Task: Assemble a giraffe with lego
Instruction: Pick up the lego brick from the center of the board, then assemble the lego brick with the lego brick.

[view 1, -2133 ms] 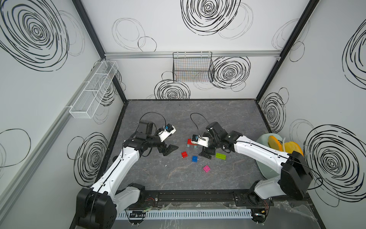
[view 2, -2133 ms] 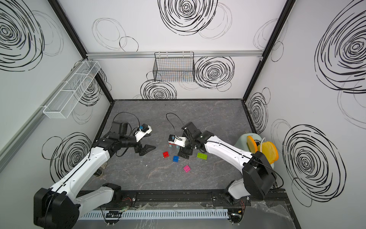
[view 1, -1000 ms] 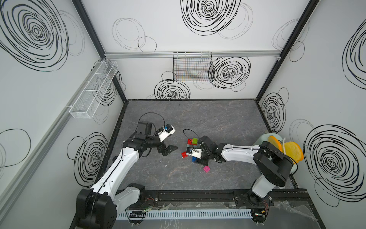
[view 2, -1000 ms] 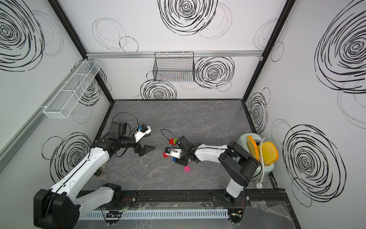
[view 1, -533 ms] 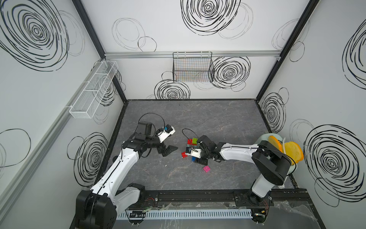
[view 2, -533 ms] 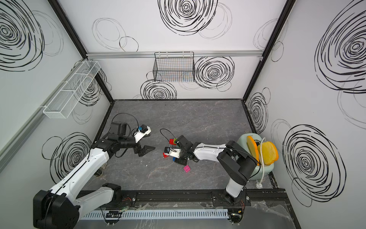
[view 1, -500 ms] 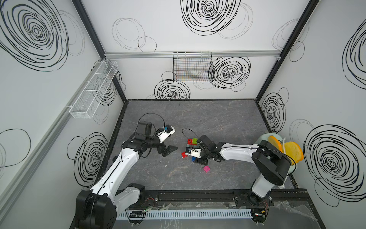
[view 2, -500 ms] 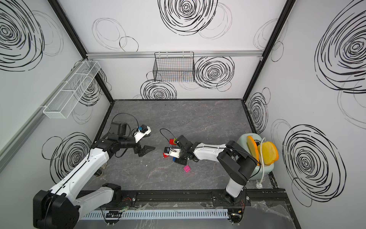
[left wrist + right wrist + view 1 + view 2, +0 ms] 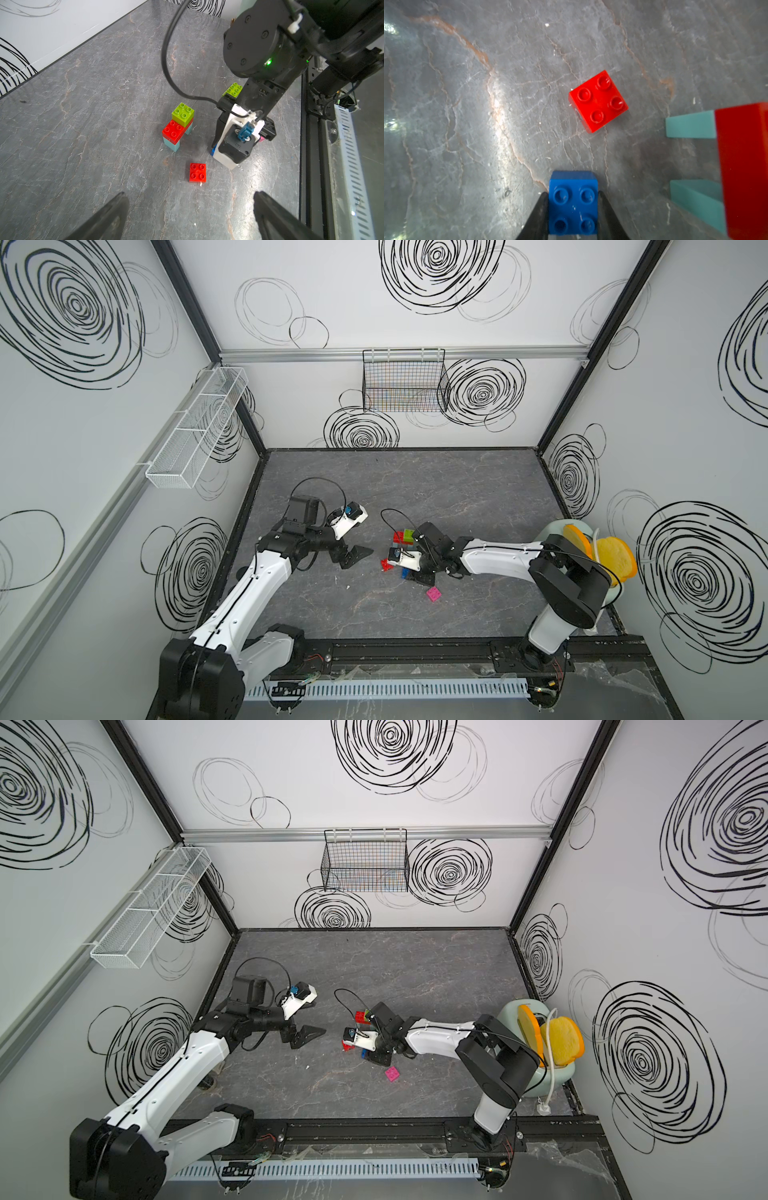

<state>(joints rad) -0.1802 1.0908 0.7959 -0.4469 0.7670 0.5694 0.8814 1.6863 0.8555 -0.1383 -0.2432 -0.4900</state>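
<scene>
Your right gripper [image 9: 572, 194] has its jaws narrowed onto the blue brick [image 9: 573, 209]. One black finger lies against each of two opposite side walls, and the four studs face up between them. The brick sits deep in the jaws, with only its far end showing past the fingertips [image 9: 543, 199]. Whether it rests on the worktop [image 9: 457, 489] or hangs just above it, you cannot tell. In the left wrist view only a sliver of blue shows under the right arm's white camera mount.

The partly built giraffe [image 9: 178, 126] stands upright just beside that gripper. It has two light-blue legs under a red body, with one lime brick [image 9: 182, 113] seated on the end of the body. In both top views it stands on the far side of the right wrist [image 9: 404, 536] [image 9: 362, 1017]. A loose red brick [image 9: 598, 101] lies studs up on the worktop ahead of the held brick, clear of the jaws and near the giraffe's legs. A second lime brick [image 9: 233, 89] lies behind the right arm, partly hidden by it. The pink brick [image 9: 433, 593] lies alone on the near side of the right gripper.

Your left gripper [image 9: 190, 193] hangs over bare worktop with its jaws spread wide and holding no brick. It points at the bricks, with the loose red brick nearest to it, ahead of its fingertips.
</scene>
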